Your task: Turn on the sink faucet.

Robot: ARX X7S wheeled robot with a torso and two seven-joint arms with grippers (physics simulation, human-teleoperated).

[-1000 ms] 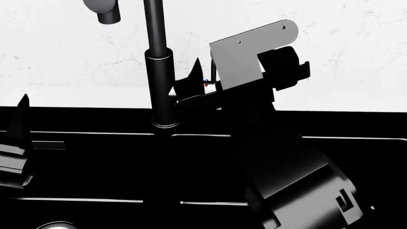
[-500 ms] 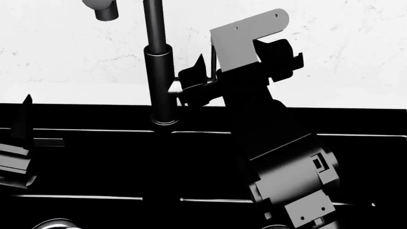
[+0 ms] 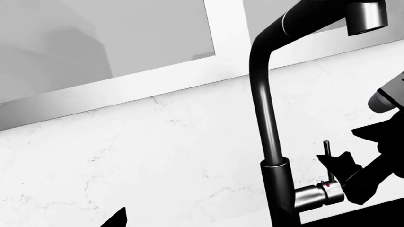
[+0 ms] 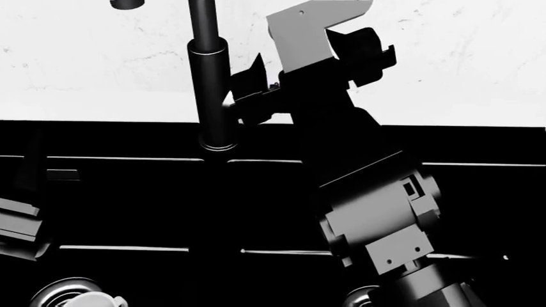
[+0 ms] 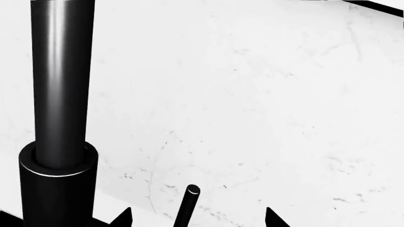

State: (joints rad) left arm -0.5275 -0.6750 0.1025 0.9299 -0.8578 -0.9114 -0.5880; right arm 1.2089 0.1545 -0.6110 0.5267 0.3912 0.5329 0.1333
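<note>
Head view first: my right end effector (image 4: 256,86) reaches up from the lower right across the sink (image 4: 128,204) to the side of the sink faucet (image 4: 211,96), which rises from the back edge of the dark basin, against the white marble wall (image 4: 452,57). My dark fingers crowd the faucet's short side stub just to the column's right, and from here I cannot make out whether they touch it.

My right wrist view settles more. The thin black lever (image 5: 185,207) stands up between my two pointed fingertips (image 5: 123,218), with clear gaps on both sides, so my right end effector is spread apart and holds nothing. The faucet column fills the side of that view, a narrower tube rising out of a thicker base collar.

My left wrist view looks at the faucet from the other side: the silver stub (image 3: 315,196) with its red dot sticks out of the column, the lever stands upright on it, and my right fingers sit just beside the lever.

My left end effector (image 4: 30,192) hangs low at the left edge of the head view, over the basin and well apart from the faucet; I cannot tell how far it is spread. Two round steel drains (image 4: 73,294) show at the bottom.
</note>
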